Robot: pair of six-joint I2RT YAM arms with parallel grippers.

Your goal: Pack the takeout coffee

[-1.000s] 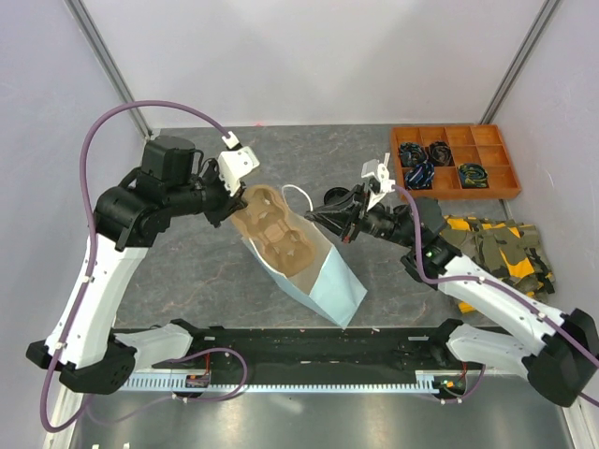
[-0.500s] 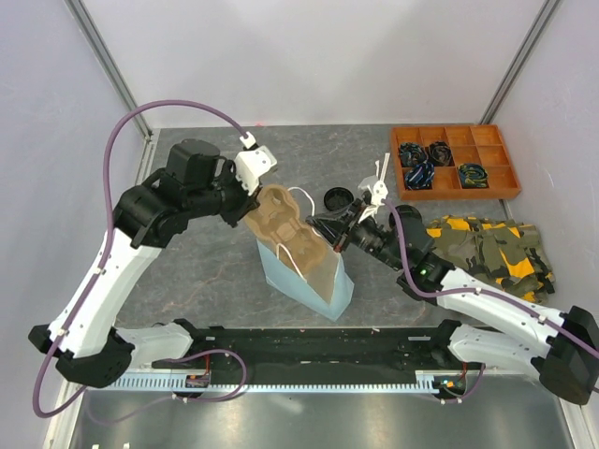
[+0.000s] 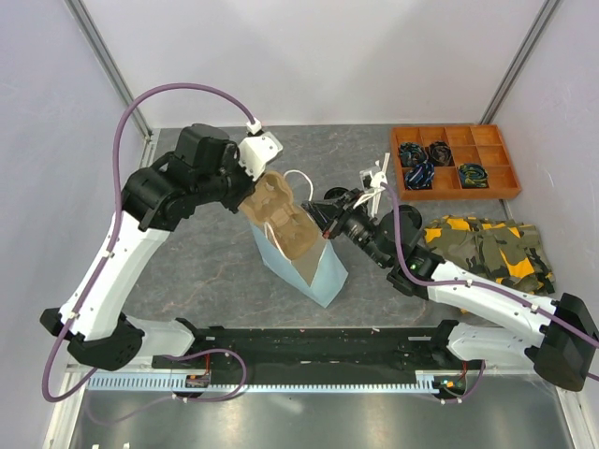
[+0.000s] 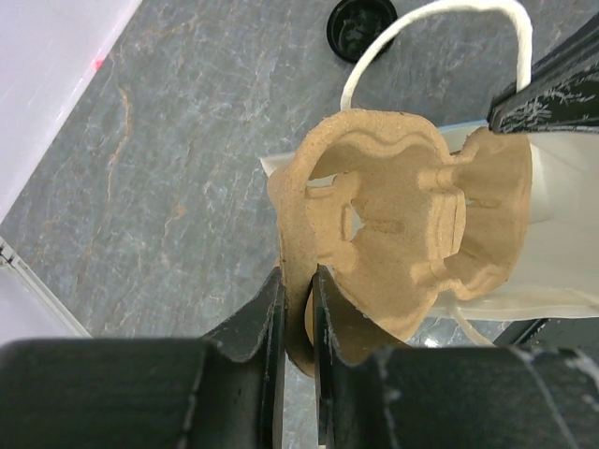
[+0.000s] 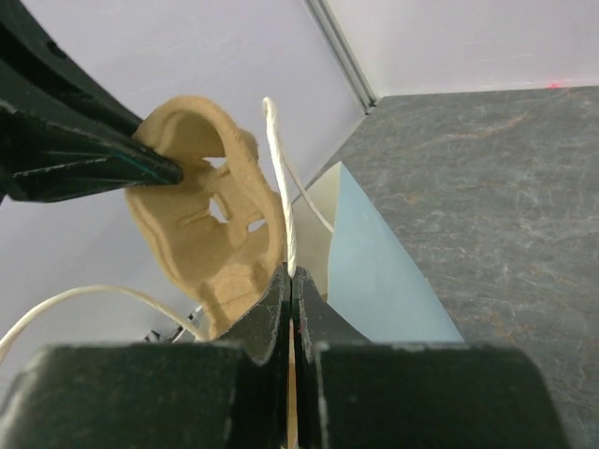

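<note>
My left gripper [image 4: 298, 281] [image 3: 255, 195] is shut on the rim of the tan pulp carrier [image 4: 393, 215] [image 3: 281, 223]. The carrier's lower part sits in the mouth of the light-blue paper bag [image 3: 323, 271] [image 5: 374, 262]. A white bag handle [image 5: 281, 168] is pinched in my right gripper [image 5: 291, 276] [image 3: 324, 215], which is shut on it beside the bag's right side. Of the takeout coffee, only the black round lid [image 4: 360, 23] [image 3: 337, 197] shows, on the table behind the bag. Its cup is hidden from these angles.
An orange compartment tray [image 3: 456, 161] with coiled cable bundles stands at the back right. A camouflage cloth [image 3: 491, 248] lies right of my right arm. A black rail [image 3: 309, 341] runs along the near edge, and grey walls close the left side and the back.
The bag has swung from lying slanted to more upright. My left arm has moved right with the carrier, which sits deeper in the bag. My right gripper has shifted with the handle.
</note>
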